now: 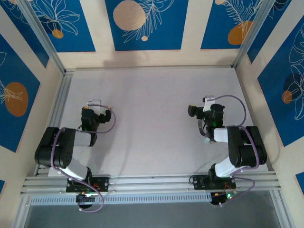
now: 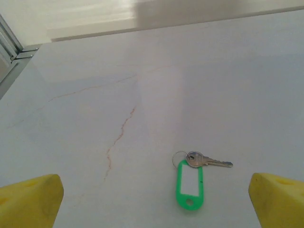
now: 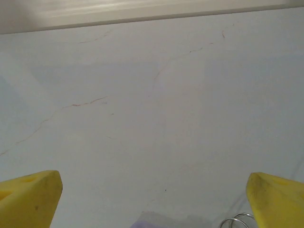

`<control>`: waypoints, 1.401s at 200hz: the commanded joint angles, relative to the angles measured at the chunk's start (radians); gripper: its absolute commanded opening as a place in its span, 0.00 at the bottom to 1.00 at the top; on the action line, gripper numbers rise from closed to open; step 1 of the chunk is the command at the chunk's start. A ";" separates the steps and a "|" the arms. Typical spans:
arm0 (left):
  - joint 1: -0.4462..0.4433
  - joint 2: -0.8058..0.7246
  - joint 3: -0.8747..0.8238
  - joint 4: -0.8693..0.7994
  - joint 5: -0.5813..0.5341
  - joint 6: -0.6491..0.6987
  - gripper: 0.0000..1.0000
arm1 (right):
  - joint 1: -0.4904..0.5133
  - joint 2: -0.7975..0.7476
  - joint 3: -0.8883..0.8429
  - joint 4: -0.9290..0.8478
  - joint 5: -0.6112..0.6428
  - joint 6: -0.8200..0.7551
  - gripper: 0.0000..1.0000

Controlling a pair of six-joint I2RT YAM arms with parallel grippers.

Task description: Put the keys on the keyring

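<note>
At the far left an aluminium rail (image 1: 59, 102) borders the pale, faintly veined surface (image 1: 152, 118). The left arm (image 1: 61, 149) is folded near that edge, with a purple cable (image 1: 112, 124) looping beside its wrist. The left fingers (image 2: 28, 199) are spread wide, one yellow tip at each lower corner of the left wrist view.

Ahead of them, right of the middle of the gap, a small silvery key (image 2: 206, 160) lies flat on the surface. Its head touches a green tag (image 2: 190, 183), and a tiny split ring (image 2: 178, 156) sits at their joint. Its blade points toward the right-hand fingertip. A thin rust-coloured vein (image 2: 118, 137) runs across the surface to the left of the key. Bare surface lies between the fingertips and the key.

The middle of the surface separates the two arms. Behind it stand cream walls with blue panels (image 1: 142, 23).

The right arm (image 1: 242, 147) is bent near the right edge, trailing its own purple cable (image 1: 240, 105). The right fingers (image 3: 278, 197) are likewise spread. The keyring (image 3: 236, 221) shows as a silvery wire arc at the bottom edge of the right wrist view, just beside the right-hand fingertip and cut off by the frame. I cannot tell whether it touches that tip.
</note>
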 commanded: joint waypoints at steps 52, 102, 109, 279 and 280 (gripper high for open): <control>-0.003 0.005 -0.001 0.017 0.019 0.022 1.00 | -0.004 0.006 0.001 0.020 -0.005 -0.001 0.99; -0.003 0.005 -0.002 0.017 0.019 0.023 1.00 | -0.004 0.006 0.001 0.020 -0.008 -0.002 0.99; -0.003 0.005 -0.001 0.017 0.019 0.022 1.00 | -0.004 0.006 0.002 0.020 -0.008 -0.003 0.99; -0.001 -0.026 -0.076 0.143 0.042 0.034 1.00 | 0.079 -0.130 0.048 -0.180 0.253 -0.011 0.99; -0.003 -0.031 -0.083 0.150 0.039 0.035 1.00 | 0.083 -0.140 0.055 -0.203 0.259 -0.012 0.99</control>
